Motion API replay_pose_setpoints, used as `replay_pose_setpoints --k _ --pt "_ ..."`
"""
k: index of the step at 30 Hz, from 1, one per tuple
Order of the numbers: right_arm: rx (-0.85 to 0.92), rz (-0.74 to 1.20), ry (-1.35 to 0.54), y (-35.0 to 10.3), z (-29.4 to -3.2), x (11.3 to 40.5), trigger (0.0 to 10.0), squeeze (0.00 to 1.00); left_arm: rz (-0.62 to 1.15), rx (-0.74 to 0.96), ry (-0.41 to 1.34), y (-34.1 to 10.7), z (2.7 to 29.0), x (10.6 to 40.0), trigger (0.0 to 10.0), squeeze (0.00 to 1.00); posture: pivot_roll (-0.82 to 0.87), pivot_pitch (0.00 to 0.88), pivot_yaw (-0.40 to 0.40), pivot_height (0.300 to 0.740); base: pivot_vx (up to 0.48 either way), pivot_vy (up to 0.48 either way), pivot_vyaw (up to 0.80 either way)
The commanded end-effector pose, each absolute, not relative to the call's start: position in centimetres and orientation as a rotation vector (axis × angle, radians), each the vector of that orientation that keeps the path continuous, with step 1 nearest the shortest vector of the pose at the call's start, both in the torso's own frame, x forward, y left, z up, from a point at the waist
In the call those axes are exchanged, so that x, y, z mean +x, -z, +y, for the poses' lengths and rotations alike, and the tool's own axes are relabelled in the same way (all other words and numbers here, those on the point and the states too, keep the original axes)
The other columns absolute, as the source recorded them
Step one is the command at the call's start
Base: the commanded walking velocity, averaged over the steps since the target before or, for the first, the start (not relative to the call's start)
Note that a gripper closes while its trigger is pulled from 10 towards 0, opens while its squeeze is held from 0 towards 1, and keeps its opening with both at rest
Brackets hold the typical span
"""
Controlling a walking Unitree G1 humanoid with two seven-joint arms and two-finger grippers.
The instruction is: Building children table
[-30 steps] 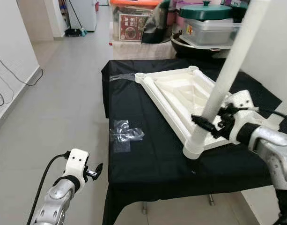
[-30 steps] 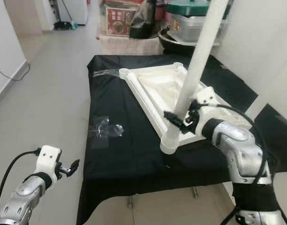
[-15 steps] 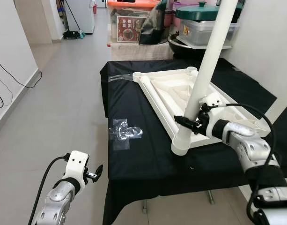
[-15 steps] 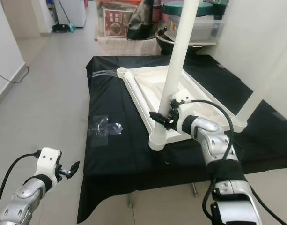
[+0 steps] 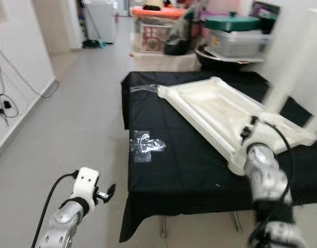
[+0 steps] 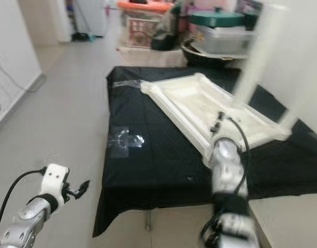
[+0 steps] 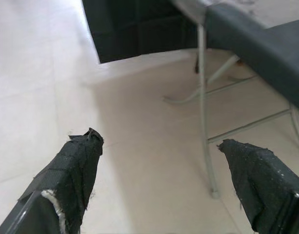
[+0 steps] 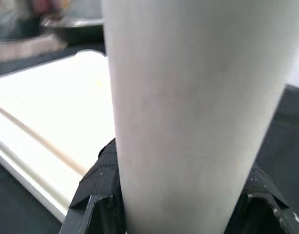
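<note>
A white tabletop (image 5: 220,111) lies upside down on a table draped in black cloth (image 5: 174,160). A white table leg (image 5: 285,62) rises, blurred, from the tabletop's near right part. My right gripper (image 5: 250,132) is shut on that leg (image 8: 188,97), with its black fingers (image 8: 98,183) pressed on either side low down. A second white leg (image 5: 316,121) stands at the far right. My left gripper (image 5: 107,190) hangs open above the floor, left of the table, with nothing between its fingertips (image 7: 78,163).
Crumpled clear wrapping (image 5: 146,143) lies on the cloth near its left edge. Storage boxes and a pot (image 5: 236,36) crowd the back. Cables (image 5: 3,98) hang on the left wall. Metal table legs (image 7: 204,97) stand under the cloth. Open floor lies to the left.
The whole picture has shifted and blurred, so the camera has moved. My right gripper still holds the white leg at the tabletop. The left arm hangs as before.
</note>
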State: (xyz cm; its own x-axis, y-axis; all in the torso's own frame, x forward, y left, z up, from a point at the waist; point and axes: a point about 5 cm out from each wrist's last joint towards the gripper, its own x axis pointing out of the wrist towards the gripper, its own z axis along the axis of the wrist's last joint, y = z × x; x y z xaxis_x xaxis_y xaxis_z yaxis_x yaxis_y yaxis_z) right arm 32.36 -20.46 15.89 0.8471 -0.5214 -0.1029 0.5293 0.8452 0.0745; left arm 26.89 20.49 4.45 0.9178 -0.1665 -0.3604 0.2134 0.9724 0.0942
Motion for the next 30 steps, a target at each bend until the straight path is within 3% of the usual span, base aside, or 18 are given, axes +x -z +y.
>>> replay_pose_setpoints --k 1,2,5,6,14,15,16,17,19,27,28,30 --pt "0.112 0.187 0.503 -14.2 -18.0 31.9 6.0 0.0 0.365 0.144 0.22 -4.4 20.0 27.1 10.0 0.0 0.03 0.0 -0.066 0.74 0.0 0.0 0.0" --pt "0.124 0.187 0.445 -14.4 -16.6 31.9 10.0 0.0 0.369 0.145 0.224 -4.4 19.9 27.1 10.0 0.0 0.02 0.0 -0.063 0.74 0.0 0.0 0.0" --pt "0.113 0.159 0.36 -15.2 -14.8 32.3 10.0 0.0 0.371 0.148 0.234 -4.3 19.9 27.0 10.0 0.0 0.02 0.0 -0.063 0.74 0.0 0.0 0.0" --pt "0.131 0.113 0.305 -16.2 -14.2 32.6 10.0 1.0 0.371 0.151 0.23 -4.4 20.0 27.2 10.0 0.0 0.02 0.0 -0.071 0.74 0.0 0.0 0.0" --pt "0.14 0.017 0.152 -20.2 -14.2 33.4 10.0 1.0 0.367 0.15 0.219 -4.5 20.2 27.4 10.0 0.0 0.02 0.0 -0.073 0.74 0.0 0.0 0.0" --pt "0.143 -0.028 0.046 -21.6 -14.5 33.7 10.0 0.0 0.37 0.148 0.222 -4.4 20.1 27.2 10.0 0.0 0.02 0.0 -0.074 0.74 0.0 0.0 0.0" --pt "0.143 -0.028 0.046 -21.6 -14.5 33.7 10.0 0.0 0.37 0.148 0.222 -4.4 20.1 27.2 10.0 0.0 0.02 0.0 -0.074 0.74 0.0 0.0 0.0" --pt "0.093 -0.114 -0.264 -24.1 -15.5 34.1 10.0 0.0 0.375 0.146 0.224 -4.2 20.0 27.0 10.0 0.0 0.02 0.0 -0.074 0.74 0.0 0.0 0.0" --pt "0.031 -0.151 -0.464 -24.8 -16.5 34.0 10.0 0.0 0.375 0.147 0.225 -4.2 20.0 27.0 10.0 0.0 0.02 0.0 -0.076 0.74 0.0 0.0 0.0" --pt "-0.089 -0.037 -0.637 -21.3 -16.8 34.7 10.0 0.0 0.366 0.142 0.227 -4.4 19.7 27.4 10.0 0.0 0.02 0.0 -0.079 0.74 0.0 0.0 0.0" --pt "-0.082 -0.005 -0.637 -20.5 -16.2 35.2 8.0 0.0 0.361 0.139 0.226 -4.6 19.7 27.6 10.0 0.0 0.02 0.0 -0.077 0.74 0.0 0.0 0.0" --pt "-0.068 0.025 -0.638 -19.8 -15.3 35.8 8.1 0.0 0.356 0.135 0.224 -4.7 19.7 27.7 10.0 0.0 0.03 0.0 -0.077 0.74 0.0 0.0 0.0"
